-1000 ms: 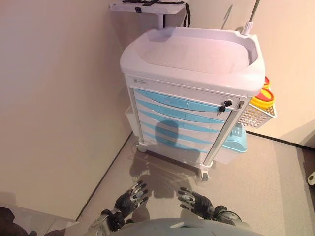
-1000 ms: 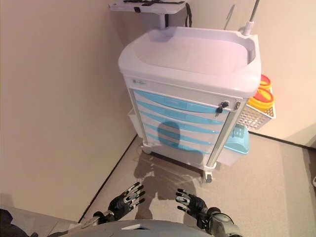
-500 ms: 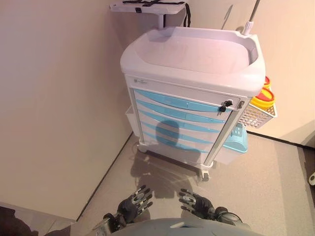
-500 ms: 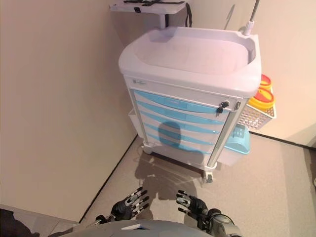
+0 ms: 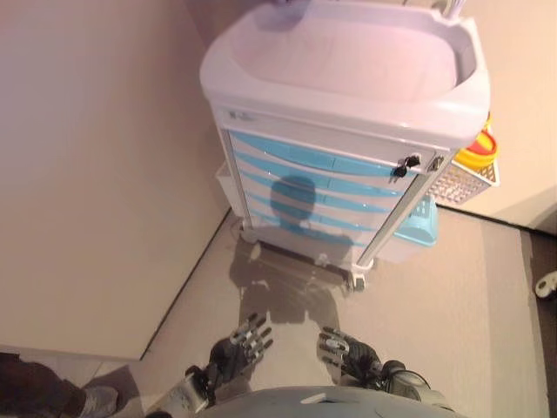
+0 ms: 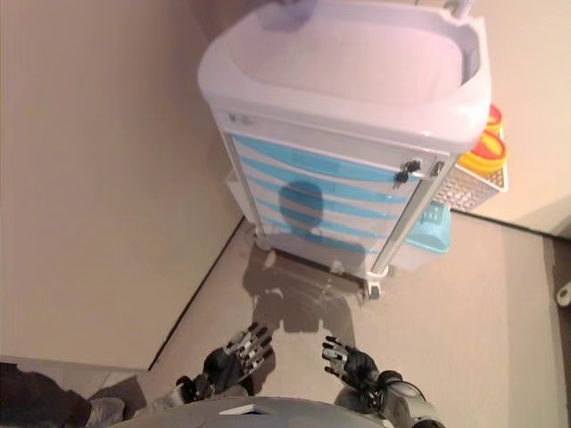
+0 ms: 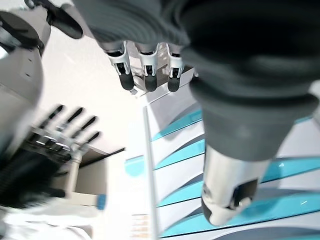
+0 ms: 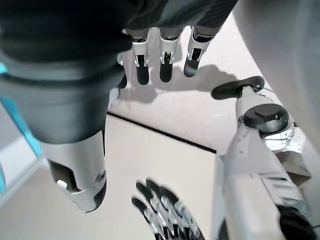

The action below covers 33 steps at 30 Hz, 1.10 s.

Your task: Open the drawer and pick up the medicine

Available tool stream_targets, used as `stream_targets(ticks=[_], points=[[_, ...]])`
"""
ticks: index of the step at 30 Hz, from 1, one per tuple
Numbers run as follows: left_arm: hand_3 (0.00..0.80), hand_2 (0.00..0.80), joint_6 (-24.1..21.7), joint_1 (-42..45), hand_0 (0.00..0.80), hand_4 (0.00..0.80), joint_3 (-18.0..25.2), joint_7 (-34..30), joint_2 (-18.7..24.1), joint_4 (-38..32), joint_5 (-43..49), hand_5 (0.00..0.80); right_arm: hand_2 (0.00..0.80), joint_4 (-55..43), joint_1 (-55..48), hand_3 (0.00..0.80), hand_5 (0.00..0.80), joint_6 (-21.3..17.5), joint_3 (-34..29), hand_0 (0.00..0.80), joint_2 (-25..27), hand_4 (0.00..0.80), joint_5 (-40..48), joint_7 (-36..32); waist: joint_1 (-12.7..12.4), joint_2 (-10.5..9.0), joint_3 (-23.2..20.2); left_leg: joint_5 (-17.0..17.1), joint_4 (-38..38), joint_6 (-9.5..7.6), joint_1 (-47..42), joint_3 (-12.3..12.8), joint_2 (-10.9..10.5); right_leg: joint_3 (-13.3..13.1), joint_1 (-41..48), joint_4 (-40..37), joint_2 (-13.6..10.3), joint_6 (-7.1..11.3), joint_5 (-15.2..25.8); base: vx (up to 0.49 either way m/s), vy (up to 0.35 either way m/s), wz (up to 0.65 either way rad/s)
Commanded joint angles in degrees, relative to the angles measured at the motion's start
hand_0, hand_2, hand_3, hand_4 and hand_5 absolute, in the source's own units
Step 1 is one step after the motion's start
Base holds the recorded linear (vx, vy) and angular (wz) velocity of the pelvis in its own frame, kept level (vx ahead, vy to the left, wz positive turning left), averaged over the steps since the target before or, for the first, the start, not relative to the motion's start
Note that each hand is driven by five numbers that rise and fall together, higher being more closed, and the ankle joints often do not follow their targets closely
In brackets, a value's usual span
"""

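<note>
Since our view has tipped down and nearer the cart (image 5: 348,96), we hang our left hand (image 5: 235,348) and right hand (image 5: 348,353) low, fingers spread and empty, well short of its shut blue drawers (image 5: 313,187); no medicine shows.

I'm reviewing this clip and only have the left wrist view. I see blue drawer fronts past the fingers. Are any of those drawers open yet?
Observer: No. In the left eye view every blue drawer of the cart is flush and closed.
Operator: Is either hand near the cart?
Observer: No. The left hand and right hand hang low over the floor, apart from the cart, fingers relaxed and empty.
Operator: Any medicine in sight?
Observer: None. The cart's top tray looks bare; only yellow containers sit in a white side basket on the cart's right.
</note>
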<state>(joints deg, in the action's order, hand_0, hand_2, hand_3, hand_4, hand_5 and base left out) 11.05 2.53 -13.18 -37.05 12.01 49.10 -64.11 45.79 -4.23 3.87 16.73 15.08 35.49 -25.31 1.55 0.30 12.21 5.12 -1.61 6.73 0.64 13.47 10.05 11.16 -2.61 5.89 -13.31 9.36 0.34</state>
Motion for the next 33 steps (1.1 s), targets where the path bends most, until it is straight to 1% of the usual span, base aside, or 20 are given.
stream_targets(ticks=[1,4,6,9,10,20,22,26,29,30,31,33], points=[[0.0,0.0,-1.12,-2.47,0.0,0.0,1.59,-0.66,-2.42,-1.18,-7.39,0.0,0.0,-4.84,-1.53,0.0,0.0,-1.17,0.0,0.0,-2.35,0.0,2.76,0.05,1.64,-2.53,4.14,-9.81,-14.65,-3.22,3.22,-2.05,0.21,-2.4,-6.48,9.39,-0.05,-2.68,-0.68,-0.004,-0.032,-0.13],[0.0,0.0,-0.84,-4.11,0.0,0.0,2.09,0.21,-2.96,-2.3,-12.13,0.0,0.0,-6.23,-2.04,0.0,0.0,-1.14,0.21,0.0,-2.06,0.0,2.76,0.63,2.83,-2.86,6.2,-11.12,-19.22,-3.05,6.97,-1.85,1.22,-3.82,-10.19,12.39,0.33,-3.01,-1.21,-0.035,-0.034,-0.14],[0.0,0.0,-0.97,-4.97,0.0,0.0,2.32,0.3,-3.11,-2.46,-13.84,0.0,0.0,-6.78,-2.03,0.0,0.0,-1.16,0.31,0.0,-1.79,0.0,3.36,1.03,3.45,-3.04,6.95,-11.42,-20.8,-3.05,8.44,-1.8,1.55,-4.68,-11.88,13.5,0.81,-3.19,-1.47,-0.009,-0.028,-0.12],[0.0,0.0,-2.44,-7.7,0.0,0.0,2.43,0.7,-2.85,-2.78,-17.88,0.0,0.0,-7.74,-1.82,0.0,0.0,-1.16,0.69,0.0,-1.32,0.0,4.17,1.15,4.74,-3.63,8.52,-11.4,-24.05,-2.95,11.84,-1.64,2.63,-6.33,-15.4,15.57,1.97,-3.5,-1.83,0.013,-0.029,-0.2],[0.0,0.0,-2.92,-8.73,0.0,0.0,2.55,0.7,-2.79,-2.95,-19.0,0.0,0.0,-8.16,-1.93,0.0,0.0,-1.1,0.89,0.0,-1.03,0.0,4.58,1.16,5.14,-3.67,9.3,-12.49,-25.47,-2.52,12.3,-2.07,2.99,-6.65,-15.74,16.69,2.4,-3.21,-3.05,0.053,-0.029,-0.25],[0.0,0.0,-7.87,-19.18,0.0,0.0,3.4,1.41,-2.11,-3.73,-27.99,0.0,0.0,-11.2,-0.75,0.0,0.0,-0.81,3.63,0.0,1.48,0.0,6.9,0.6,7.66,-5.28,13.24,-11.08,-31.22,-1.84,19.89,-3.24,5.25,-8.4,-22.12,20.35,4.98,-3.86,-3.25,0.003,-0.04,-0.11],[0.0,0.0,-8.86,-21.95,0.0,0.0,4.0,2.45,-1.11,-3.85,-30.06,0.0,0.0,-11.82,-0.77,0.0,0.0,-0.43,4.22,0.0,2.13,0.0,7.58,0.04,8.19,-5.79,13.86,-10.88,-31.99,-1.68,20.95,-3.52,5.71,-8.31,-23.16,21.15,5.29,-3.81,-3.35,0.027,-0.067,-0.04],[0.0,0.0,-8.75,-27.95,0.0,0.0,6.53,3.38,2.56,-2.24,-34.41,0.0,0.0,-12.69,-1.17,0.0,0.0,-0.62,5.32,0.0,3.35,0.0,8.38,-1.05,9.27,-6.71,14.71,-10.68,-32.73,-1.33,22.38,-3.4,6.67,-7.96,-24.6,21.77,5.81,-3.79,-3.33,0.013,-0.063,-0.07],[0.0,0.0,-8.15,-33.14,0.0,0.0,8.27,4.29,5.48,0.11,-37.74,0.0,0.0,-13.31,-1.48,0.0,0.0,-1.27,6.22,0.0,4.22,0.0,8.88,-1.88,10.25,-7.17,15.36,-9.8,-33.07,-0.74,23.25,-3.32,7.44,-8.0,-25.38,21.98,6.38,-3.93,-3.39,0.009,-0.05,-0.12],[0.0,0.0,-8.2,-34.04,0.0,0.0,8.5,4.34,5.87,0.56,-38.15,0.0,0.0,-13.3,-1.45,0.0,0.0,-1.39,6.36,0.0,4.35,0.0,8.9,-2.07,10.41,-7.23,15.44,-9.63,-33.08,-0.62,23.36,-3.28,7.59,-7.97,-25.48,22.01,6.46,-3.97,-3.42,0.015,-0.047,-0.08],[0.0,0.0,-8.12,-36.38,0.0,0.0,9.06,4.93,7.33,1.67,-39.16,0.0,0.0,-13.62,-1.62,0.0,0.0,-1.66,6.78,0.0,4.88,0.0,8.92,-2.56,10.87,-7.47,15.66,-9.26,-33.03,-0.3,23.65,-3.07,8.03,-7.79,-25.77,22.04,6.65,-4.03,-3.5,0.013,-0.046,-0.07],[0.0,0.0,-8.4,-39.86,0.0,0.0,9.06,5.84,9.27,3.22,-40.36,0.0,0.0,-14.32,-1.85,0.0,0.0,-1.9,7.39,0.0,5.69,0.0,9.46,-3.07,11.47,-7.88,15.87,-8.92,-32.9,0.09,24.12,-2.84,8.58,-7.62,-25.99,21.64,6.88,-4.14,-3.39,0.013,-0.066,-0.06]])
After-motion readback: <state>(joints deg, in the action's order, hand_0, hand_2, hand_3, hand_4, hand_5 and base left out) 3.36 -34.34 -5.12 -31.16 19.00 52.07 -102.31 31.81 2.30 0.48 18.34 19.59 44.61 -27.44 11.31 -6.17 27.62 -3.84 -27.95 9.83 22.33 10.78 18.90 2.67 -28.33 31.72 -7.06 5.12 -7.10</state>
